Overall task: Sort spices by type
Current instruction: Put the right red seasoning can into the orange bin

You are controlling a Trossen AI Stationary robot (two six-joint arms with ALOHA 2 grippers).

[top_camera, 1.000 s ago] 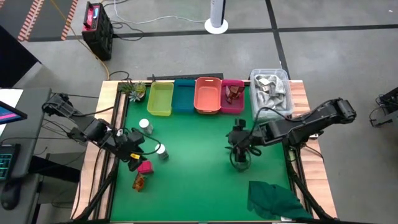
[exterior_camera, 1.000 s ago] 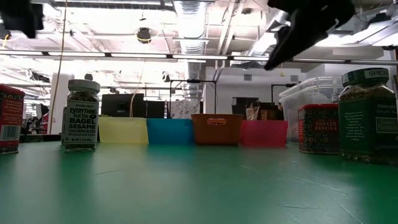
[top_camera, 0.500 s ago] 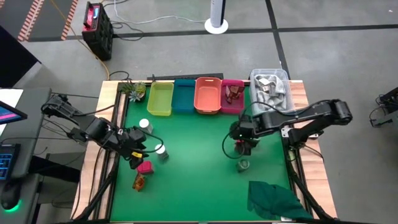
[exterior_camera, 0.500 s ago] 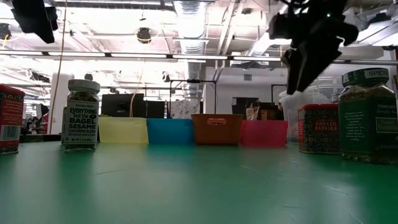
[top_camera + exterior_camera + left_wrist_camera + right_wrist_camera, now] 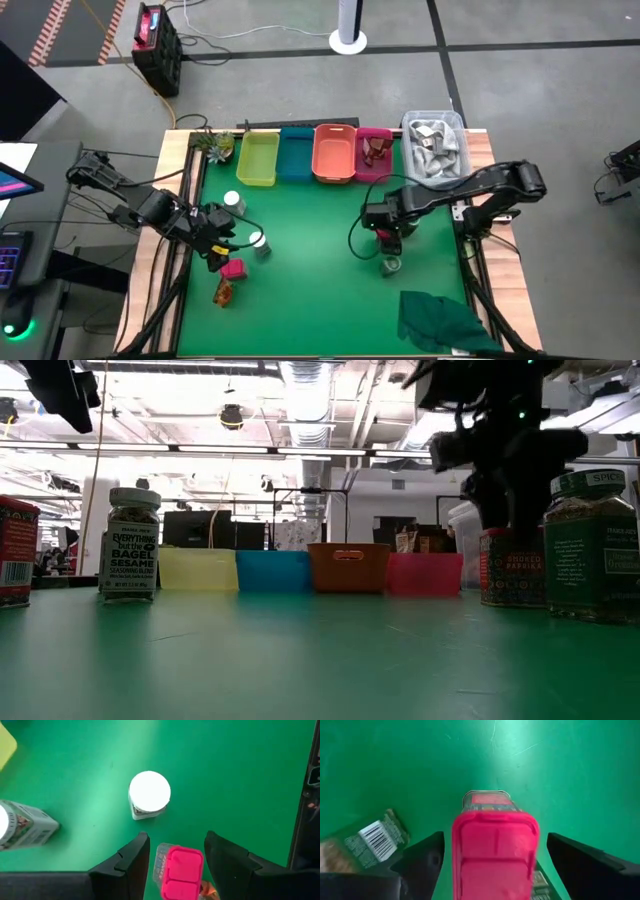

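Note:
My right gripper [image 5: 388,225] hangs open over a pink-red cube packet [image 5: 495,852]; its fingers stand wide on either side of the packet [image 5: 512,565] without touching it. A round green jar [image 5: 390,265] stands just beyond, nearer the near edge [image 5: 590,545]. My left gripper [image 5: 218,245] is open above another pink-red packet [image 5: 182,870], fingers on either side and clear of it. A white-capped jar [image 5: 149,792] stands ahead of it, a second one [image 5: 233,202] farther off. A brown-orange piece [image 5: 224,292] lies by the left packet.
Along the far edge stand a yellow bin [image 5: 257,158], a blue bin [image 5: 296,155], an orange bin [image 5: 335,153], a pink bin [image 5: 373,160] with a red packet in it, and a clear tub [image 5: 435,145] of silvery packets. A dark green cloth [image 5: 445,320] lies at the near right corner.
My right gripper has moved from above the green jar toward the far edge and come down, so its open fingers now stand on either side of the pink-red packet. The green jar has stayed standing where it was.

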